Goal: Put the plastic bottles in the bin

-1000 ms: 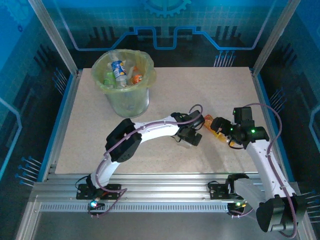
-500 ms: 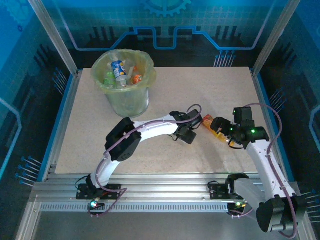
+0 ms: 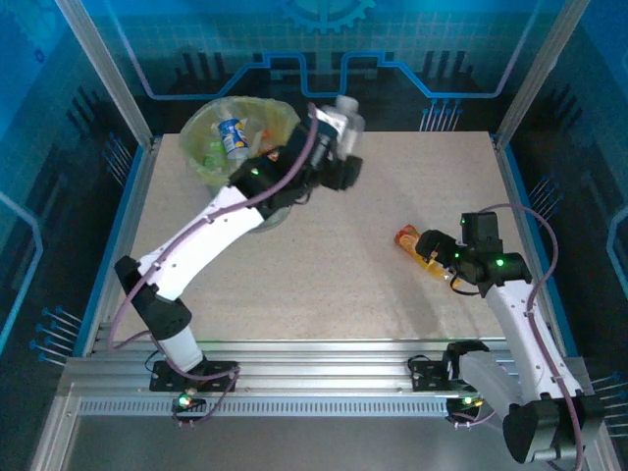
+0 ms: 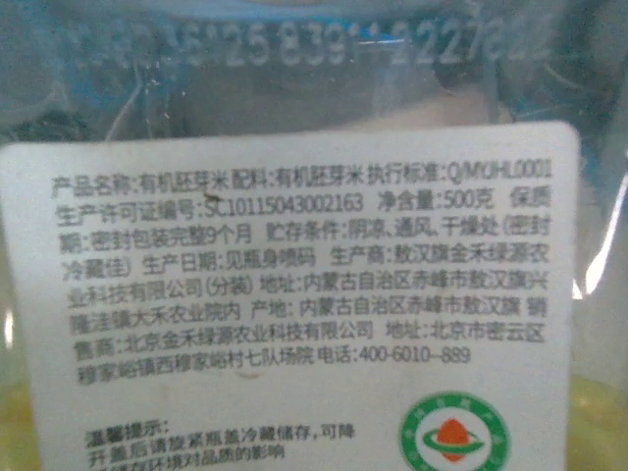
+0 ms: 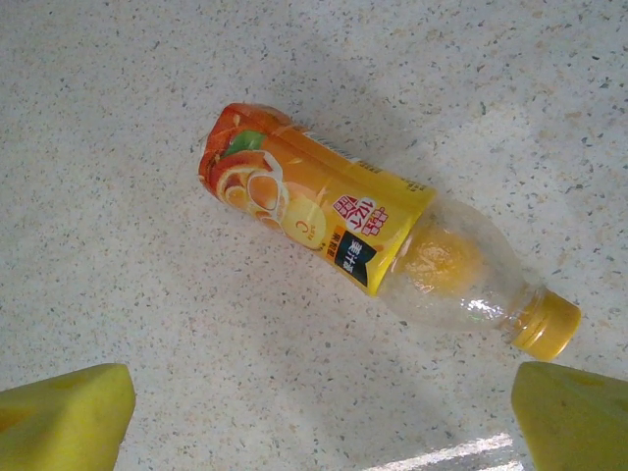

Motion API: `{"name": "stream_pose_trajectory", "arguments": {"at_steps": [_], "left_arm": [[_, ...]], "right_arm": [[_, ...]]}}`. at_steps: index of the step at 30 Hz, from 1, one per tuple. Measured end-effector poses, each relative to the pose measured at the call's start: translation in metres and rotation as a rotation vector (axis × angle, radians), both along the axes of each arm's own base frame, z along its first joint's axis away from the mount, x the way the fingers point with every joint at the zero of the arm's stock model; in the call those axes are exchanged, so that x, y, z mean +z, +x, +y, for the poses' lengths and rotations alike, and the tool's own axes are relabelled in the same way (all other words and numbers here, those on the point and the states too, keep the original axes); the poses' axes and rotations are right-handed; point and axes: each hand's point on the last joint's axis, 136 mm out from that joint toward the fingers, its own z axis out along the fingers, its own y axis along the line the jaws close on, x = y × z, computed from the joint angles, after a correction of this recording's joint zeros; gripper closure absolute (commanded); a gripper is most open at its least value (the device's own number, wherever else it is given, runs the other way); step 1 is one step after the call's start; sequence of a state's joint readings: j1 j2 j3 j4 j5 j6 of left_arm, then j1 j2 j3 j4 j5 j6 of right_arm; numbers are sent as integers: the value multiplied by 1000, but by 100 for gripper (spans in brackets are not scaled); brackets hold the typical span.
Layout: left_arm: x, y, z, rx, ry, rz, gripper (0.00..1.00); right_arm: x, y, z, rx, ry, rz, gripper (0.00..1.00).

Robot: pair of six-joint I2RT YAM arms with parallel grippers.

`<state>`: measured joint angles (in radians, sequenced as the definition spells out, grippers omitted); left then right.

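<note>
An orange-labelled clear plastic bottle with yellow cap lies right of centre on the speckled counter. It is probably light, crushable and slick, so grip its labelled middle. The right gripper hovers over it, jaws open. The left gripper seems closed on a white-labelled clear bottle beside the far-left round pale green bin. Its print is legible from the wrist, blurred from above.

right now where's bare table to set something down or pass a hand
Widest bare table: far right, between the left gripper, holding a clear bottle, and the right rail. Also near middle, between left arm and right arm. Crowded: by the bin, under the left arm, and around the orange bottle at the open right gripper.
</note>
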<state>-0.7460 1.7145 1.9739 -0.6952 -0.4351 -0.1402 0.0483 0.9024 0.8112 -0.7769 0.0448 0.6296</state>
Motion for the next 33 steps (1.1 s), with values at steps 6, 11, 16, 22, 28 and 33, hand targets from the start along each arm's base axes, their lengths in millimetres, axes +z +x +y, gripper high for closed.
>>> {"name": "stream_pose_trajectory", "arguments": {"at_steps": [6,11,16,22,28,33], "left_arm": [[30,46,63,215,62,-96,24],[20,84,102,370,153,-78,23],[-2,104,138,475,239,-13,21],[-25,103,167,537,302,75,18],[-35,98,176,561,308,118,6],[-40,97,175,566,279,143,1]], "right_arm": [[1,0,0,-7,5,-2,0],[3,-1,0,-15,11,-10,0],[0,-2,-1,-22,15,-3,0],[-2,-3,0,-21,17,4,0],[-5,-2,0,-20,18,13,0],[-5,-2,1,-17,23,16,0]]}}
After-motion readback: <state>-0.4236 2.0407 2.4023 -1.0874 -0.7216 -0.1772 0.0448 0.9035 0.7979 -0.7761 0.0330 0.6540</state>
